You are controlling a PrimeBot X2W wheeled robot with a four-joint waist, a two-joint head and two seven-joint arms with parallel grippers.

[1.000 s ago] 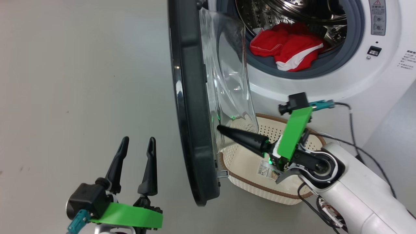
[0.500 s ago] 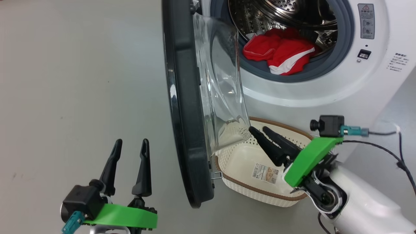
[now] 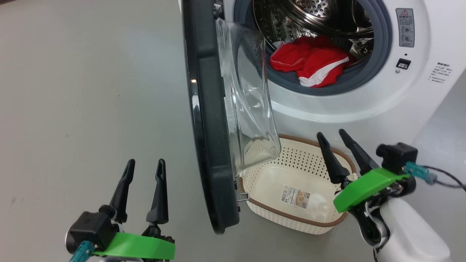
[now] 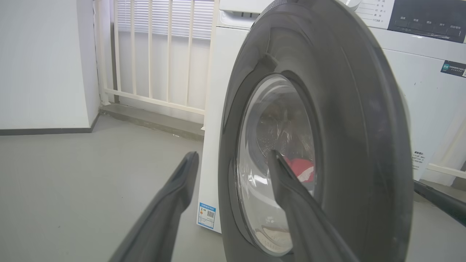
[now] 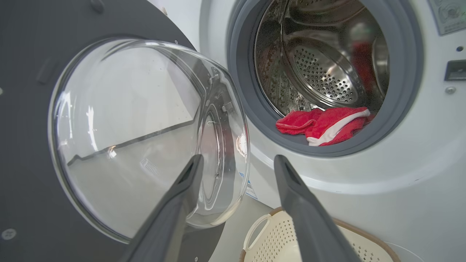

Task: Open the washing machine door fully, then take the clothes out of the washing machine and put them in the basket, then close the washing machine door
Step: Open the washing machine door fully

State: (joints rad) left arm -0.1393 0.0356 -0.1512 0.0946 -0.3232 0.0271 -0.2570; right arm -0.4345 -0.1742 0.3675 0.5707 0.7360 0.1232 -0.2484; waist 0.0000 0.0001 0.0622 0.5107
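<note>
Head view | right gripper (image 3: 330,133) spread, empty, 4 o'clock above basket (image 3: 291,215), fingers aimed at clothes (image 3: 309,63) lying 1 o'clock inside washing machine (image 3: 364,105) | left gripper (image 3: 146,160) spread, empty, 7 o'clock, outside washing machine door (image 3: 209,120) | door stands edge-on at 12, likely freeing the reach; basket beneath opening for a short carry

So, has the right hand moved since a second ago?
Yes. Judged against the basket, the right hand has pulled back from the door and its glass to the basket's right end, with its fingers now spread apart.
</note>
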